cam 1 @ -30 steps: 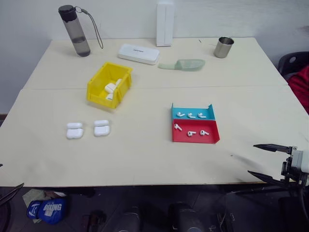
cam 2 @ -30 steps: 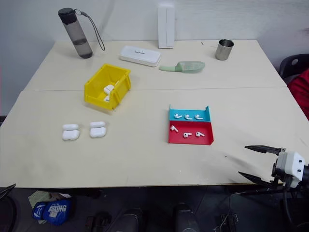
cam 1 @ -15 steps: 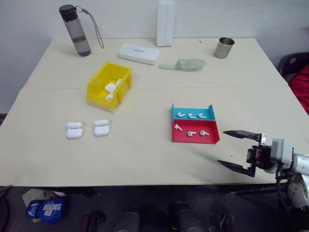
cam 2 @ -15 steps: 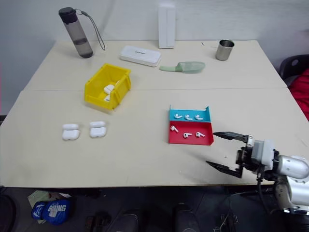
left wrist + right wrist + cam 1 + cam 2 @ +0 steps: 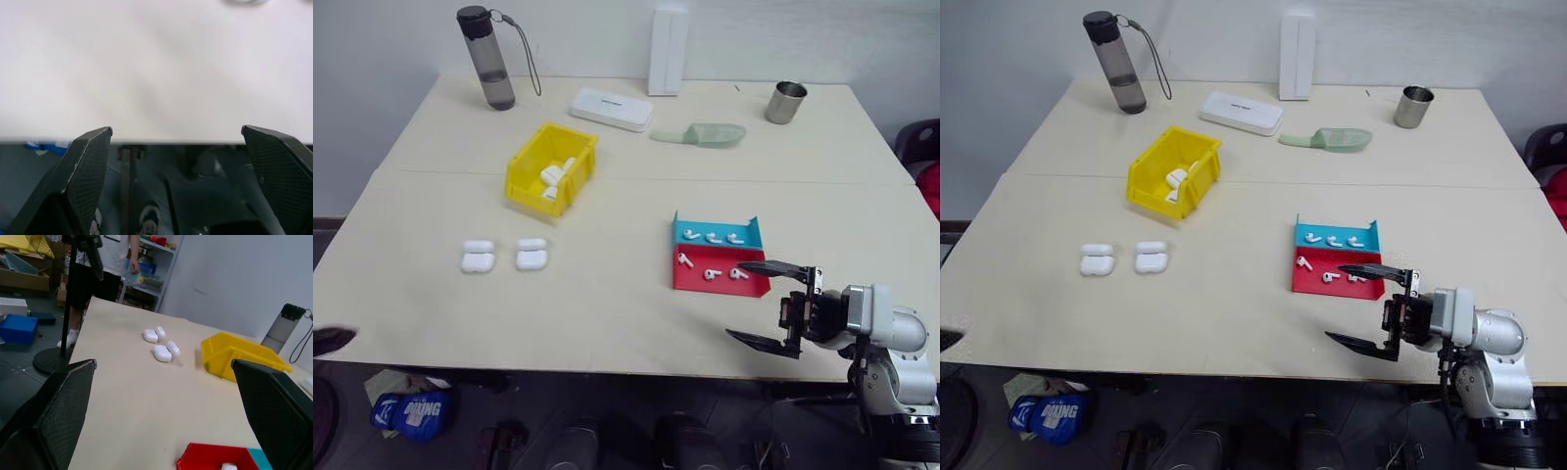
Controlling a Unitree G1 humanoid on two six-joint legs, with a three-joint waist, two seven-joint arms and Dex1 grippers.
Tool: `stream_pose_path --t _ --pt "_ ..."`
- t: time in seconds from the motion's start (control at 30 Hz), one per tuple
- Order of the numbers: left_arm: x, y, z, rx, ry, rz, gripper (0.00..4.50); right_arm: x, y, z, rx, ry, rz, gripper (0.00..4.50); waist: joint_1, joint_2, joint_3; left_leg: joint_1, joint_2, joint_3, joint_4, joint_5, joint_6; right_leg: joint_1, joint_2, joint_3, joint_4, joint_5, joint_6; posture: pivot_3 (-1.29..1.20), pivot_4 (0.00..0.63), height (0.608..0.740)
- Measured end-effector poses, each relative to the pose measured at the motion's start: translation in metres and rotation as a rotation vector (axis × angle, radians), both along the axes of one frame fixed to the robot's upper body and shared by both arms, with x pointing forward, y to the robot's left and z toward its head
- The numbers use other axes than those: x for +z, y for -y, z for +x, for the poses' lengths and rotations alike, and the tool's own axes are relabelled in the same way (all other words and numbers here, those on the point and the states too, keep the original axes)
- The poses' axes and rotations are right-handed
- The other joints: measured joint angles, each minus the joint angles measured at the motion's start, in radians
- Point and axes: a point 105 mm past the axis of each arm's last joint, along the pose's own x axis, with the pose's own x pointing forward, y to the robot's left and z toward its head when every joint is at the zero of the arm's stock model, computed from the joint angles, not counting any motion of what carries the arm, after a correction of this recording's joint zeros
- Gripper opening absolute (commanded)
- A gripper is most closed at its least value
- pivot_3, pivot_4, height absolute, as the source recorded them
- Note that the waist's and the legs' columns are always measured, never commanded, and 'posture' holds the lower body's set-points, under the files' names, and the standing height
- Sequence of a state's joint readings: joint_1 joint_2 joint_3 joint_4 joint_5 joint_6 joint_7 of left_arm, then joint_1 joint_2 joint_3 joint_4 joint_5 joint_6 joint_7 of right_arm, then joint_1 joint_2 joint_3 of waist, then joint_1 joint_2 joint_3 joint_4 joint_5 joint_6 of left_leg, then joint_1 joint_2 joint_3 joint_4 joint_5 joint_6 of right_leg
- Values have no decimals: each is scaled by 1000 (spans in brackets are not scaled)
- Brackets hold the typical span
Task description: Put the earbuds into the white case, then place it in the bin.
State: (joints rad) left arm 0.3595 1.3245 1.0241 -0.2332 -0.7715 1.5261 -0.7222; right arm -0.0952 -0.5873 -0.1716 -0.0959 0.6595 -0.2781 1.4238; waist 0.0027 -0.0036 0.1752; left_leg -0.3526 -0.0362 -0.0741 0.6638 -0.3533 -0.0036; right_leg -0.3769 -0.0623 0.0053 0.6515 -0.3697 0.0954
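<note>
Right eye view: my right gripper [image 5: 1369, 305], jaws spread and empty, hovers beside the red tray [image 5: 1334, 282] holding earbuds [image 5: 1331, 276]. White cases [image 5: 1151, 261] lie open mid-bench, awaiting filling; the yellow bin [image 5: 1173, 174] sits behind. My left jaws stand spread too.

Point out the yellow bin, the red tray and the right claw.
yellow bin [image 5: 525, 172], left eye view, outer side wall.
red tray [image 5: 690, 281], left eye view, bare floor near its front corner.
right claw [image 5: 763, 303], left eye view, midway between its open fingertips.

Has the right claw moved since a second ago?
Yes. The right claw, open, has come in from the table's right edge toward the red tray and now sits just beside it.
</note>
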Motion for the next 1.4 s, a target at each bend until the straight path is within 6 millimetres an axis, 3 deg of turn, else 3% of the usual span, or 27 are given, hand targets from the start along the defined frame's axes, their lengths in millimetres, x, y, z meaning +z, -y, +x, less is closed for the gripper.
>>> stream_pose_path --t 0.13,0.23,0.43,0.6,0.73,0.93,1.4 --pt "8 22 44 -53 31 27 4452 -4 -3 6 -11 -16 0 4500 -19 3 1 -1 1 1 0 0 -2 -4 1 0 4 0 0 0 150 740" --pt "-2 29 69 -52 -13 68 4452 -3 -11 11 2 -1 5 4500 -35 3 0 -2 0 2 0 0 -2 -8 1 0 12 0 0 0 150 740" --pt "-29 44 106 -22 -54 36 4452 -6 -16 21 -22 2 30 4500 -30 2 0 -7 -1 2 6 0 -3 -17 0 0 22 0 0 0 150 740" --pt "-33 57 128 9 -18 3 4452 -12 -16 19 -24 -9 34 4500 -28 2 0 -9 -2 1 13 0 -3 -17 0 0 22 0 0 0 150 740" --pt "-44 57 130 22 -75 107 4452 -13 -15 15 -22 -12 24 4500 -30 2 0 -10 -2 1 16 0 -3 -17 0 1 22 0 0 0 150 740" --pt "-60 70 137 22 -95 76 4452 -12 -13 11 3 0 -25 4500 -27 2 0 -11 -2 0 19 0 -3 -17 0 0 23 0 0 0 150 740" --pt "-64 57 145 166 -66 76 4452 -4 -13 16 4 12 -36 4500 -28 2 0 -13 -2 0 20 0 -3 -19 0 0 24 0 1 0 150 740"
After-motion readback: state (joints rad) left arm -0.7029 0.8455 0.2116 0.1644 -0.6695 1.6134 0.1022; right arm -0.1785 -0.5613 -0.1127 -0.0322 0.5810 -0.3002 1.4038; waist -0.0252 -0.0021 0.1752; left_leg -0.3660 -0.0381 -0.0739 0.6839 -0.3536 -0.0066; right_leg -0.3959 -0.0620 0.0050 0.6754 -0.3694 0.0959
